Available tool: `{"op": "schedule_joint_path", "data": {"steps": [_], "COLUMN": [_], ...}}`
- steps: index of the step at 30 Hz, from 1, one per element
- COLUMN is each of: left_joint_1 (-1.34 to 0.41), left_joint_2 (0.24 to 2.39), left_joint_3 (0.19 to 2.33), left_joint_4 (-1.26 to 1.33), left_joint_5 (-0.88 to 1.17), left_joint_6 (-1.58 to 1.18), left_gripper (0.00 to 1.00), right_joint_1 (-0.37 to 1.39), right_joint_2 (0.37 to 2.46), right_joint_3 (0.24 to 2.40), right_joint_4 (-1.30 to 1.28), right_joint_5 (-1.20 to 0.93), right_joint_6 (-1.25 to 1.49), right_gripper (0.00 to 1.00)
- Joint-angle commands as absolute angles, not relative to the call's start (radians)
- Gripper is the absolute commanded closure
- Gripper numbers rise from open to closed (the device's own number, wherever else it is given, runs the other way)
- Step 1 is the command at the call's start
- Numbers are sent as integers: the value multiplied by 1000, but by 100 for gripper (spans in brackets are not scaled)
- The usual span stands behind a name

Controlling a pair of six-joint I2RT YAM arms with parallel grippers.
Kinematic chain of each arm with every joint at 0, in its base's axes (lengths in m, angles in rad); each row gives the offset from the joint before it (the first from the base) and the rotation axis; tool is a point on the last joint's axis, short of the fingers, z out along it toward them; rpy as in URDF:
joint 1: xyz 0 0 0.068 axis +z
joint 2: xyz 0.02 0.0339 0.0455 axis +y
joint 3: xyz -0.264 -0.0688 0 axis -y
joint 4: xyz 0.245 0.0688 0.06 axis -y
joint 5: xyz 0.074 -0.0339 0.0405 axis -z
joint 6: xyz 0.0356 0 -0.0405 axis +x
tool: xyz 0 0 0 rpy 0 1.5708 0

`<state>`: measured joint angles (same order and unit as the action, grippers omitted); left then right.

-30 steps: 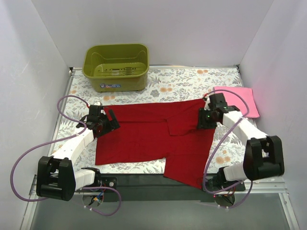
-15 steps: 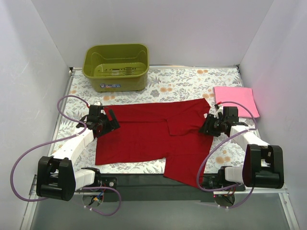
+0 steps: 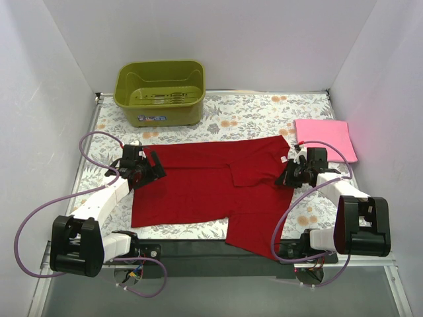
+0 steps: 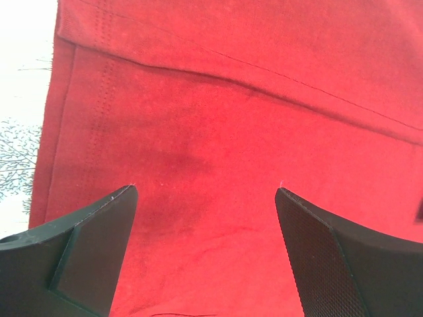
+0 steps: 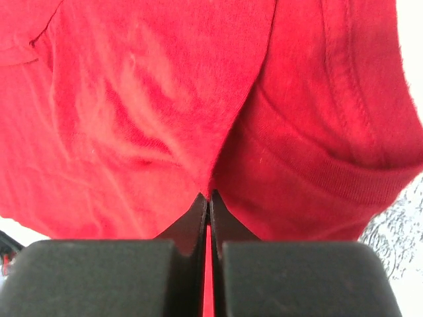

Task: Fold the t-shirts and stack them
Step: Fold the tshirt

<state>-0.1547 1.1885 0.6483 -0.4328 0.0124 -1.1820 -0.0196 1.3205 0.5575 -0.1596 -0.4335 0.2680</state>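
The deep red t-shirt (image 3: 211, 191) lies spread across the middle of the table, its lower right part hanging over the near edge. My left gripper (image 3: 151, 170) is open over the shirt's left edge; in the left wrist view (image 4: 205, 191) red cloth fills the space between the fingers. My right gripper (image 3: 285, 177) is shut on a pinch of the red shirt's right edge, with cloth squeezed between the fingertips in the right wrist view (image 5: 209, 196). The light pink t-shirt (image 3: 325, 139) lies folded flat at the right, behind my right arm.
An olive-green plastic tub (image 3: 160, 92) stands at the back left. The table wears a flowered cloth (image 3: 251, 115). White walls close in the left, back and right sides.
My right gripper swung from the shirt's upper right, back toward me and down to the right edge, then settled there shut on the cloth. The left arm has not moved.
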Motion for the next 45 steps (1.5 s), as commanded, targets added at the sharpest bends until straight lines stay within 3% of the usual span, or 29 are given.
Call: {"op": "schedule_joint_path", "data": {"steps": [1, 11, 14, 20, 25, 30, 39, 45], "left_joint_1": [-160, -160, -160, -160, -160, -160, -160, -161], "left_joint_2": [1161, 1149, 1150, 1158, 1170, 1173, 1173, 1173], "left_joint_3": [661, 657, 653, 655, 658, 657, 657, 657], "left_joint_4": [-413, -413, -413, -413, -413, -411, -413, -413], "left_joint_5": [37, 43, 44, 48, 57, 51, 41, 44], "left_joint_6": [-1167, -1167, -1166, -1167, -1166, -1164, -1164, -1163], "left_gripper": [21, 21, 21, 21, 21, 21, 21, 21], "right_joint_1": [-25, -87, -104, -83, 114, 296, 474, 571], "right_joint_2": [1273, 1279, 1296, 1244, 1189, 1285, 1518, 1537], "right_joint_3": [600, 684, 687, 713, 779, 830, 877, 880], "right_joint_4": [-241, -434, -443, -452, -425, -316, -226, -232], "right_joint_5": [-462, -408, -349, -289, -244, -239, -236, -147], "right_joint_6": [305, 302, 298, 275, 256, 304, 377, 382], "right_gripper": [99, 99, 86, 71, 69, 69, 72, 68]}}
